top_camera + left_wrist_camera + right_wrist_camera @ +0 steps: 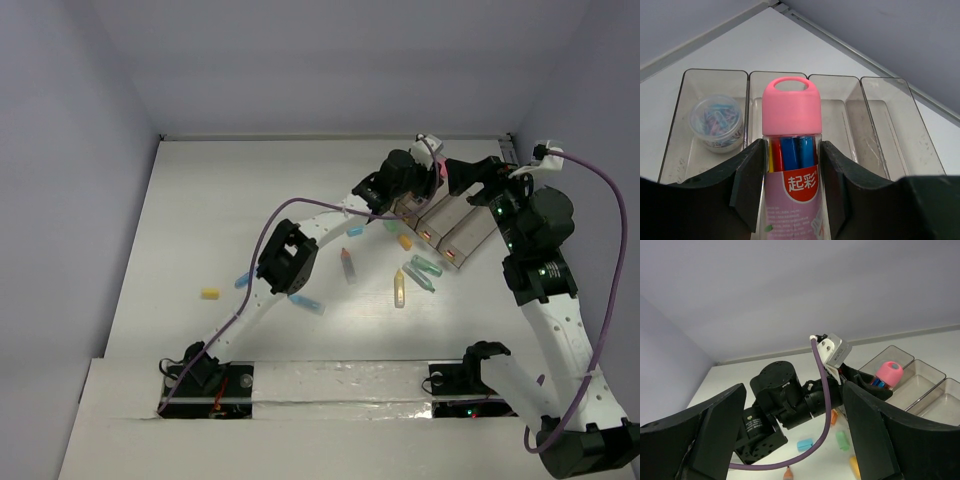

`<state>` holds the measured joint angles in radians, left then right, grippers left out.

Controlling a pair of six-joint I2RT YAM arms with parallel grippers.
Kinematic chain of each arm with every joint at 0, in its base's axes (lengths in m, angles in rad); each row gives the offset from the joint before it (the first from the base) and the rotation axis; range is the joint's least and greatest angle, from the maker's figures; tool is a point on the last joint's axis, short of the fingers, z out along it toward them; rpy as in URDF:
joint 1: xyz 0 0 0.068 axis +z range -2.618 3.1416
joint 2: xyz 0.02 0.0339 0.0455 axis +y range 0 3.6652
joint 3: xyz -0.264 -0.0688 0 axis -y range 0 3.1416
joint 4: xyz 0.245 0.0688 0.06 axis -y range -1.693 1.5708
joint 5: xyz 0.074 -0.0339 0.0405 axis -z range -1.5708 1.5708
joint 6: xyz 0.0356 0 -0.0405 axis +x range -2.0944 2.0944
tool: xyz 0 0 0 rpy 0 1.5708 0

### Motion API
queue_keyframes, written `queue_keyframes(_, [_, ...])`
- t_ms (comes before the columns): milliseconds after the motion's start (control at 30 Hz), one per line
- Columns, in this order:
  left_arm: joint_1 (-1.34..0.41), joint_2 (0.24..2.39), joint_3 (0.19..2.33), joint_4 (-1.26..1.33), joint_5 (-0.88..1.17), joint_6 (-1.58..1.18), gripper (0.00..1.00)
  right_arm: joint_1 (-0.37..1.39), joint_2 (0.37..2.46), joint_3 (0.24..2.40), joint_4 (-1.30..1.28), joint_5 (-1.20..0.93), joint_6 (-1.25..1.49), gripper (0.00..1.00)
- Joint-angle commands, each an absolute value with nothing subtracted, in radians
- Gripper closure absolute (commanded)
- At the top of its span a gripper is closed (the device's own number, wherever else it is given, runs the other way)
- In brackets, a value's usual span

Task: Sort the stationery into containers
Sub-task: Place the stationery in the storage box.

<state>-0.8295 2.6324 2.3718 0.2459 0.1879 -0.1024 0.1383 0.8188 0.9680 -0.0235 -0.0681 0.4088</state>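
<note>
- Spreading beneath everything, the white desk (220, 200) is the largest thing we see.
- The smoky tray (470, 232) lies slanted at the desk's far right. It has four long compartments side by side.
- The left fingers (747, 185) are clamped on either side of a clear marker tube (791, 165) with a pink cap (791, 107). We see red, blue and yellow markers packed inside it.
- The tube is held over the tray, its cap end above the second compartment from the left in the left wrist view. We cannot tell whether it touches the tray.
- The right fingers (715, 430) stand wide apart with nothing between them, close to the tray.
- A small round tub (716, 122) of coloured paper clips sits in the leftmost compartment of the left wrist view.
- Loose markers lie scattered across the middle of the desk. A yellow one (210, 293) is well apart to the left, and green ones (424, 268) are just beside the tray.
</note>
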Motion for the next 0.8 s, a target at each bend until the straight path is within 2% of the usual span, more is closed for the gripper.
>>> queue_keyframes(0, [-0.83, 2.637, 2.418, 0.324, 0.198, -0.107, 0.99, 0.137, 0.816, 0.997, 0.003, -0.072, 0.41, 0.16])
queue_keyframes(67, [-0.83, 2.632, 2.402, 0.333, 0.192, -0.104, 0.98, 0.137, 0.816, 0.999, 0.003, -0.072, 0.41, 0.16])
queue_keyframes(167, [-0.83, 2.625, 2.381, 0.341, 0.19, -0.1, 0.9, 0.137, 0.813, 1.0, 0.002, -0.075, 0.408, 0.16])
queue_keyframes(267, [-0.83, 2.62, 2.372, 0.337, 0.189, -0.095, 0.71, 0.137, 0.81, 1.0, 0.003, -0.074, 0.405, 0.14])
queue_keyframes(300, [-0.83, 2.615, 2.365, 0.337, 0.181, -0.092, 0.56, 0.137, 0.811, 1.003, 0.003, -0.075, 0.402, 0.13])
queue_keyframes(367, [-0.83, 2.591, 2.346, 0.339, 0.17, -0.089, 0.42, 0.137, 0.822, 1.014, -0.027, -0.08, 0.394, 0.09])
queue_keyframes(400, [-0.83, 2.577, 2.335, 0.341, 0.158, -0.086, 0.3, 0.137, 0.825, 1.019, -0.031, -0.09, 0.393, 0.07])
queue_keyframes(467, [-0.83, 2.522, 2.297, 0.351, 0.141, -0.075, 0.2, 0.137, 0.834, 1.025, -0.043, -0.098, 0.388, 0.06])
queue_keyframes(500, [-0.83, 2.501, 2.283, 0.357, 0.123, -0.074, 0.11, 0.137, 0.844, 1.032, -0.046, -0.107, 0.388, 0.06])
queue_keyframes(600, [-0.83, 2.401, 2.22, 0.382, 0.097, -0.06, 0.02, 0.137, 0.854, 1.04, -0.058, -0.124, 0.385, 0.05])
queue_keyframes(667, [-0.83, 2.326, 2.184, 0.387, 0.086, -0.051, 0.01, 0.137, 0.856, 1.043, -0.066, -0.13, 0.388, 0.05])
queue_keyframes(767, [-0.83, 2.225, 2.135, 0.37, 0.015, -0.06, 0.01, 0.137, 0.85, 1.046, -0.071, -0.146, 0.391, 0.12])
